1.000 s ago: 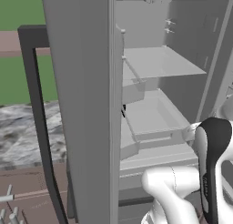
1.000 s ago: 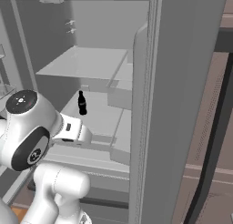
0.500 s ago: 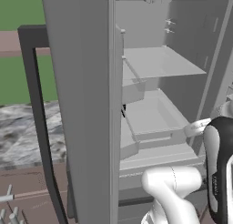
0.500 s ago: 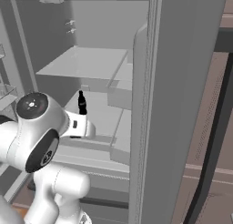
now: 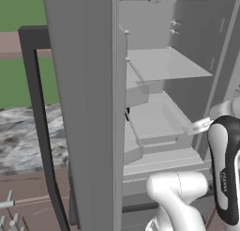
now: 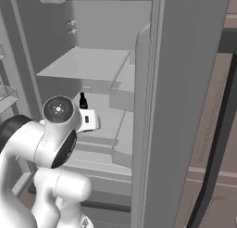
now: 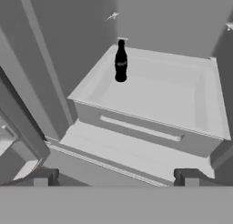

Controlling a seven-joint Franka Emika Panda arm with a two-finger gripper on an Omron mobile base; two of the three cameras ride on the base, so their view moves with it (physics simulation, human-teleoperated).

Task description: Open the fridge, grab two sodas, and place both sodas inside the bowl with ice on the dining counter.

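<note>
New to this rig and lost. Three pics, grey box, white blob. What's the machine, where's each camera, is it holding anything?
It's a rendered kitchen. The white blob is a robot arm on a driving base. Two pictures come from cameras on the base, behind the arm to its left and right; the third looks along the claw. The grey box is the fridge, doors open. Inside, a black soda bottle stands upright at the back of a shallow drawer; the right base view shows it past the arm too. The claw is open, holds nothing, and sits short of the drawer, pointed at the bottle.
</note>
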